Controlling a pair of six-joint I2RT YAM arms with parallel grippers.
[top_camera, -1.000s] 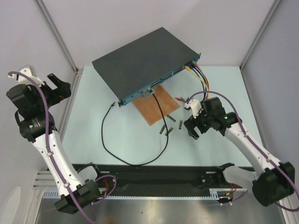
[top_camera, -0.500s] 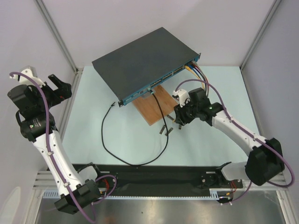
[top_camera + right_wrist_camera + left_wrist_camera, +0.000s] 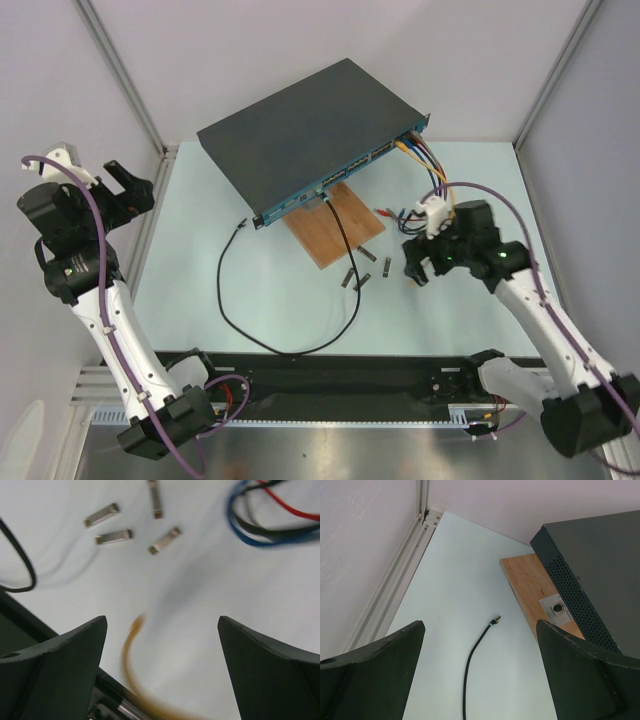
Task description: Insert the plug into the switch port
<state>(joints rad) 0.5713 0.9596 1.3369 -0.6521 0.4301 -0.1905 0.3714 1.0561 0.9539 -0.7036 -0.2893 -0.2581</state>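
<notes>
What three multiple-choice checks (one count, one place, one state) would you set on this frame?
1. How many small metal pieces lie on the table by the right gripper?
A) two B) four C) six
2. Where is the black cable's free plug?
A) on the table, left of the wooden board B) on top of the board C) between the right gripper's fingers
3. What state is the left gripper in?
A) shut on the plug B) shut on the cable C) open, empty
Key: 1 B, the right wrist view shows four; 2 A, it lies on bare table, not in the switch; 3 C, its fingers stand wide apart, gripping nothing.
</notes>
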